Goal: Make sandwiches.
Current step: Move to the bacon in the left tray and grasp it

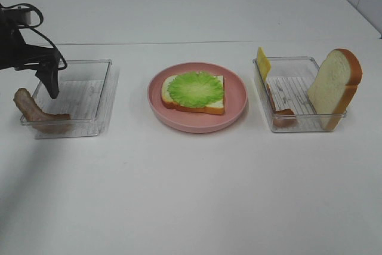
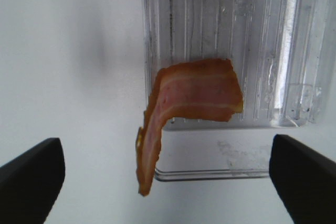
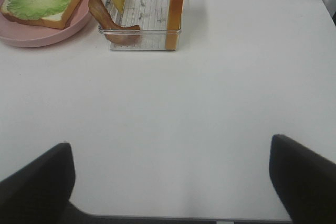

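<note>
Released left gripper [image 1: 52, 88] hangs over the bacon strip [image 1: 28, 107] draped on the tray [image 1: 89, 61] at nine o'clock of the plate [image 1: 197, 126]; right gripper [image 3: 170, 182], released too, above white table [image 1: 191, 195].

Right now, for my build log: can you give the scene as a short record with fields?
plate: plate bread with lettuce on top
left tray: left bacon draped over its rim
right tray: cheese, right bacon, upright bread
left gripper: open, above left bacon
right gripper: open, over the table
</note>
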`<control>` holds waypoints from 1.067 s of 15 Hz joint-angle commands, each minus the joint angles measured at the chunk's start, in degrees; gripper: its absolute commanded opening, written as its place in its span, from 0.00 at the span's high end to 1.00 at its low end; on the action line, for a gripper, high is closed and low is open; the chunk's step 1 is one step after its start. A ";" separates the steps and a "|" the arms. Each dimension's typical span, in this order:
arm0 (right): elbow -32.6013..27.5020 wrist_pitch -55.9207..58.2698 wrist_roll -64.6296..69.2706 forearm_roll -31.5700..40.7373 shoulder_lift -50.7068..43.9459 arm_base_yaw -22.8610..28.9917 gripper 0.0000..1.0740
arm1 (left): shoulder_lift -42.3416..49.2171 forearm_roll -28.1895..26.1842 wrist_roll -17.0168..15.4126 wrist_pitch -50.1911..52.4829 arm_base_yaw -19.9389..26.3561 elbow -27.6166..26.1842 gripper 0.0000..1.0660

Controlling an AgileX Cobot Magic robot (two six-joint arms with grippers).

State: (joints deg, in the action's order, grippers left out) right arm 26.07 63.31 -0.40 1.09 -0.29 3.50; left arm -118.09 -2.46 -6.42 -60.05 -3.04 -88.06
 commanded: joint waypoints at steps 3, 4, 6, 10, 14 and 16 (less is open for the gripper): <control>-0.23 -0.29 0.40 0.00 -1.60 0.23 0.09 | -2.58 -0.74 -0.46 2.06 0.06 0.46 0.12; -0.23 -0.29 0.40 0.00 -1.60 0.23 0.09 | -2.92 -0.80 -0.46 2.06 0.06 0.46 0.13; -0.23 -0.29 0.40 0.00 -1.60 0.23 0.09 | -3.78 -1.15 -0.46 1.89 0.06 0.46 0.15; -0.23 -0.29 0.40 0.00 -1.60 0.23 0.09 | -3.78 -1.15 -1.15 1.89 0.06 0.46 0.52; -0.23 -0.29 0.40 0.00 -1.60 0.23 0.09 | -3.78 -1.15 -1.78 1.83 0.06 0.46 0.85; -0.23 -0.29 0.40 0.00 -1.60 0.23 0.09 | -3.78 -1.15 -1.89 1.43 0.06 0.46 0.94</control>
State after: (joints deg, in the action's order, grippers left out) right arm 26.07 63.31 -0.40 1.09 -0.29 3.50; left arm -121.75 -2.06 -7.79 -58.33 -2.86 -88.06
